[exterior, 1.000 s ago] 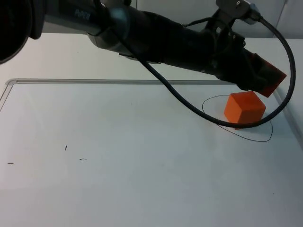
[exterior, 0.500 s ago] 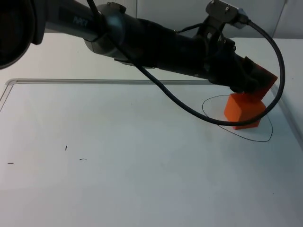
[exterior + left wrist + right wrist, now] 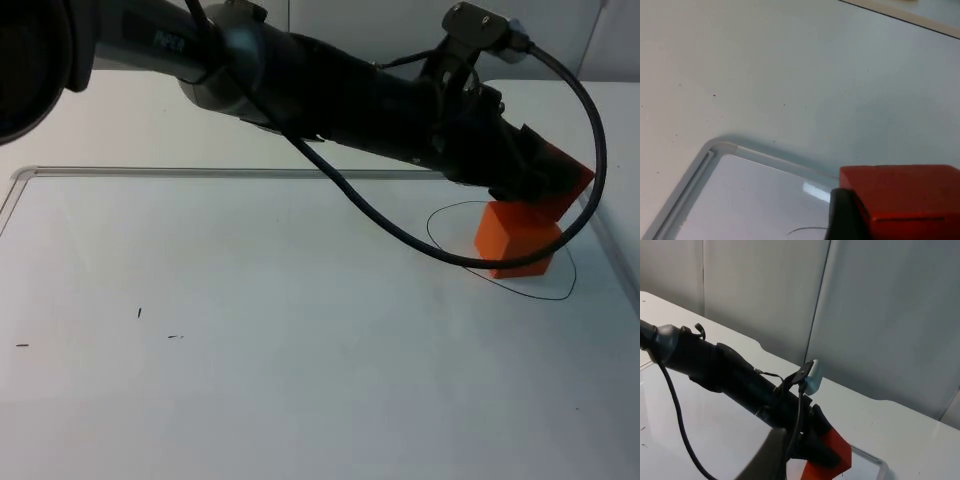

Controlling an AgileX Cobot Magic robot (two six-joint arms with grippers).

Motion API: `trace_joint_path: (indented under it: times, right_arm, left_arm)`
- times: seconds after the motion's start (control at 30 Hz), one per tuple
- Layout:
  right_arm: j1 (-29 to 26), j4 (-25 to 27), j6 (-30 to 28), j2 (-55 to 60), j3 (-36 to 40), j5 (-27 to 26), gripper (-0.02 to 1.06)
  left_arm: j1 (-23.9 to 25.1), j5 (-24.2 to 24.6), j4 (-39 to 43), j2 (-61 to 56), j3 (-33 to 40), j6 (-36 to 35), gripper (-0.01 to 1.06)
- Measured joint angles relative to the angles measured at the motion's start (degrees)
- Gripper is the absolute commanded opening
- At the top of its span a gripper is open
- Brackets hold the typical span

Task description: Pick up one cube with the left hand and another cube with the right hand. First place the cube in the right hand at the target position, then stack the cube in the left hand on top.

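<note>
The left arm [image 3: 330, 85] was a thick, glossy black tube with faint pale lettering near its shoulder and rounded joint housings.

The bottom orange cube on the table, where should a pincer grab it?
Best on two opposite upright side faces of the bottom cube, coming from the open front of the table. Its top is blocked: the left pincer holds the second cube right above it.
</note>
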Motion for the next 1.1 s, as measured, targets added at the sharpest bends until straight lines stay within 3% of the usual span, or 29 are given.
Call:
trace_joint_path:
  times: [0.6, 0.87, 1.1]
  right_arm:
    - [0.00, -0.09, 0.23, 0.00, 0.00, 0.00, 1.04]
    - [0.00, -0.09, 0.23, 0.00, 0.00, 0.00, 1.04]
    - [0.00, -0.09, 0.23, 0.00, 0.00, 0.00, 1.04]
  left_arm:
    - [0.00, 0.27, 2.91, 0.12, 0.00, -0.69, 0.57]
    - [2.05, 6.45, 4.21, 0.12, 0.00, -0.79, 0.57]
    - [3.24, 7.44, 4.58, 0.12, 0.00, -0.79, 0.57]
